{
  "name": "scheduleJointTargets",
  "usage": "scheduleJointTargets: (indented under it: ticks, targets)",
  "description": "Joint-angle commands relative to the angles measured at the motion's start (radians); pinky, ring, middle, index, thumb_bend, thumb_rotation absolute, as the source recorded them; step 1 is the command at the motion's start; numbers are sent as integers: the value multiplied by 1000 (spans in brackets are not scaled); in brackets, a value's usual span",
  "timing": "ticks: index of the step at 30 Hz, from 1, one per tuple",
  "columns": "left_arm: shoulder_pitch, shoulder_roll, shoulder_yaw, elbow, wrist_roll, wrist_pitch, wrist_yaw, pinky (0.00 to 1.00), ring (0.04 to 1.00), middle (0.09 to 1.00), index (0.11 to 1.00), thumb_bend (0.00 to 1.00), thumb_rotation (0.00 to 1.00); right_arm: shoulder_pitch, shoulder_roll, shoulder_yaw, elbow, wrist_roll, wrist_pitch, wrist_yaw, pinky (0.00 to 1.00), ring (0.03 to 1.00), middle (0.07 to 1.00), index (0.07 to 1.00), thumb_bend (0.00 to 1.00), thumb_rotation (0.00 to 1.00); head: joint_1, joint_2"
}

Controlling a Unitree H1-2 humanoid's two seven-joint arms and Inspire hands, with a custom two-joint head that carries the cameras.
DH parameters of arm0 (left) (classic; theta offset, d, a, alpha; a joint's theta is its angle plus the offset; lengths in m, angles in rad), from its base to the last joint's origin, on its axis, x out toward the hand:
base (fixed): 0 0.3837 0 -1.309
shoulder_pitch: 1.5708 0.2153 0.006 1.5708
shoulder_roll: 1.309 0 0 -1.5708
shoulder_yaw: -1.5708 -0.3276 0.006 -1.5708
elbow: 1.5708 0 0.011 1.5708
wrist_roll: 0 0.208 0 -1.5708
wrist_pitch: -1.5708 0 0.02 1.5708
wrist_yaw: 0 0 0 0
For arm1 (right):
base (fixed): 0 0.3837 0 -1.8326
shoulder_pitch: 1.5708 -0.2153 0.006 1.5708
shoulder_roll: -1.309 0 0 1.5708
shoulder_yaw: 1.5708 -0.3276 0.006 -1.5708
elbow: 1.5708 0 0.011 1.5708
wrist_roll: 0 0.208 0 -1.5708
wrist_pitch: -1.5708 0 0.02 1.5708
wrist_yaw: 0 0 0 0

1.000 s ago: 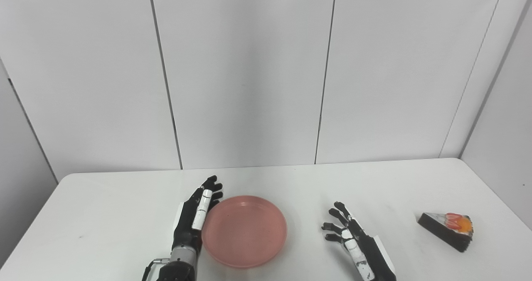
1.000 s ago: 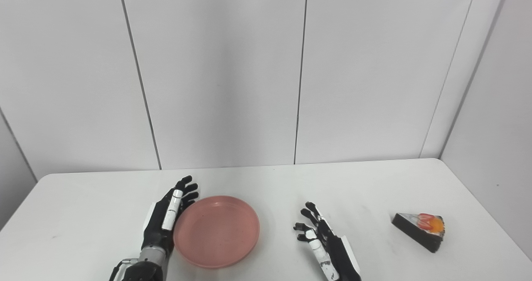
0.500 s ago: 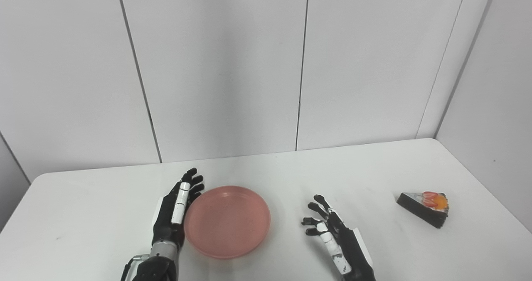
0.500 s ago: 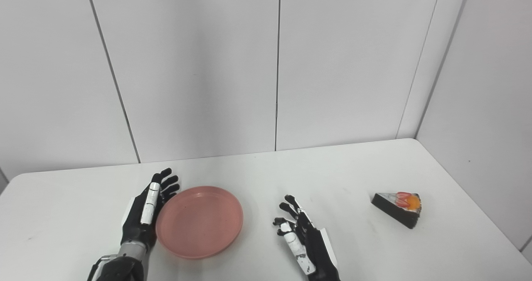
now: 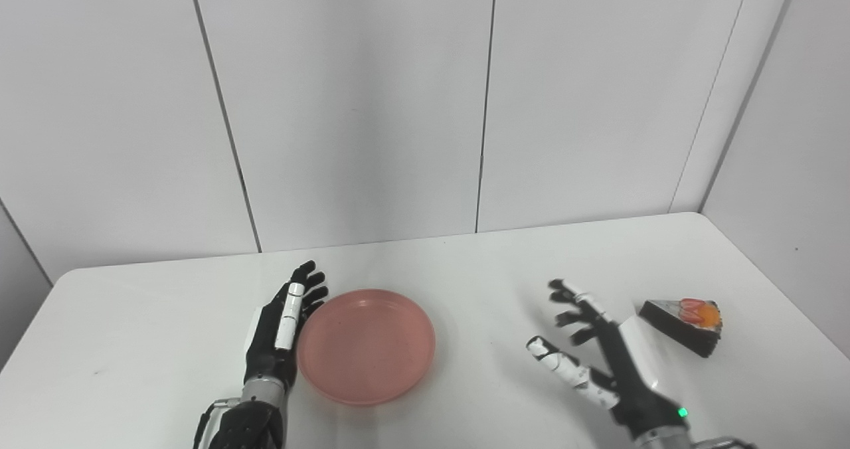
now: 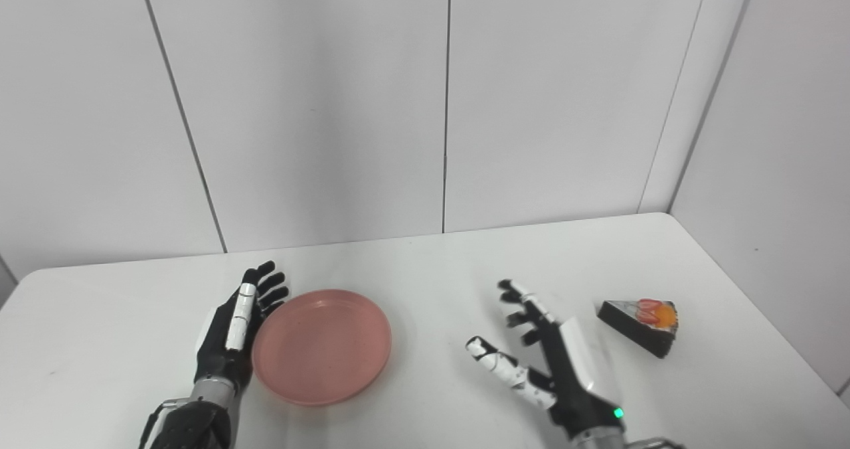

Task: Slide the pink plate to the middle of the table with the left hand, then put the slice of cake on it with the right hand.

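The pink plate (image 5: pixel 366 344) lies flat on the white table (image 5: pixel 465 269), a little left of its middle. My left hand (image 5: pixel 280 329) rests open against the plate's left rim, fingers stretched along it. The slice of cake (image 5: pixel 685 317), dark with red and orange topping, sits near the table's right edge. My right hand (image 5: pixel 594 349) is raised above the table between plate and cake, open with fingers spread and thumb out, holding nothing. Its fingertips are a short gap left of the cake.
White wall panels (image 5: pixel 358 103) close off the back of the table and a side wall (image 5: pixel 790 137) stands along the right. The table's right edge (image 5: pixel 797 316) runs close behind the cake.
My right hand has lifted off the table and swung right toward the cake, thumb spreading out. The left hand stays against the plate. The camera view shifted between the earlier frames and now.
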Motion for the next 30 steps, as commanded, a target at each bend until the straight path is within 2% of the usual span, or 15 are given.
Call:
scheduleJointTargets:
  ticks: [1, 6, 9, 13, 15, 17, 18, 20, 26, 30]
  targets:
    - [-21, 8, -2, -20, 0, 16, -13, 820, 827, 856, 861, 757, 925, -31, -64, -24, -77, -46, 54, 56, 573, 693, 804, 851, 862, 800, 2, 1]
    - [-28, 10, -1, 3, -3, 3, -19, 824, 826, 852, 857, 765, 922, -88, -197, -57, -125, -119, 127, 184, 566, 716, 826, 849, 926, 725, -6, -8]
    - [-32, 9, -4, 20, 1, -14, -16, 814, 823, 850, 854, 761, 920, -120, -256, -70, -107, -135, 130, 217, 578, 730, 831, 849, 950, 702, -7, -14]
    - [-36, 8, -8, 31, 4, -23, -15, 820, 826, 850, 851, 769, 924, -152, -328, -69, -56, -180, 99, 217, 685, 774, 819, 841, 972, 675, -6, -16]
    - [-38, 8, -9, 35, -1, -25, -19, 826, 834, 859, 851, 769, 923, -166, -360, -63, -10, -206, 84, 204, 811, 818, 813, 831, 983, 692, -6, -19]
    - [-38, 7, -6, 38, -11, -29, -26, 828, 834, 860, 850, 768, 922, -179, -394, -52, 47, -239, 70, 191, 854, 828, 809, 826, 984, 704, -4, -21]
    - [-38, 6, -3, 40, -16, -30, -30, 836, 836, 863, 850, 768, 919, -184, -408, -48, 70, -252, 66, 189, 908, 845, 812, 824, 987, 719, -4, -21]
    - [-37, 5, 0, 42, -22, -36, -38, 845, 840, 869, 853, 767, 915, -196, -432, -42, 119, -274, 63, 184, 945, 860, 818, 821, 996, 740, -3, -22]
    - [-31, 8, -5, 33, -16, -35, -34, 838, 839, 867, 846, 775, 921, -238, -481, -23, 257, -272, 102, 246, 907, 900, 860, 827, 1000, 752, -1, -20]
    - [-28, 8, -10, 30, -11, -38, -32, 821, 833, 868, 842, 765, 932, -261, -491, -12, 320, -245, 137, 312, 905, 924, 901, 847, 1000, 702, -1, -20]
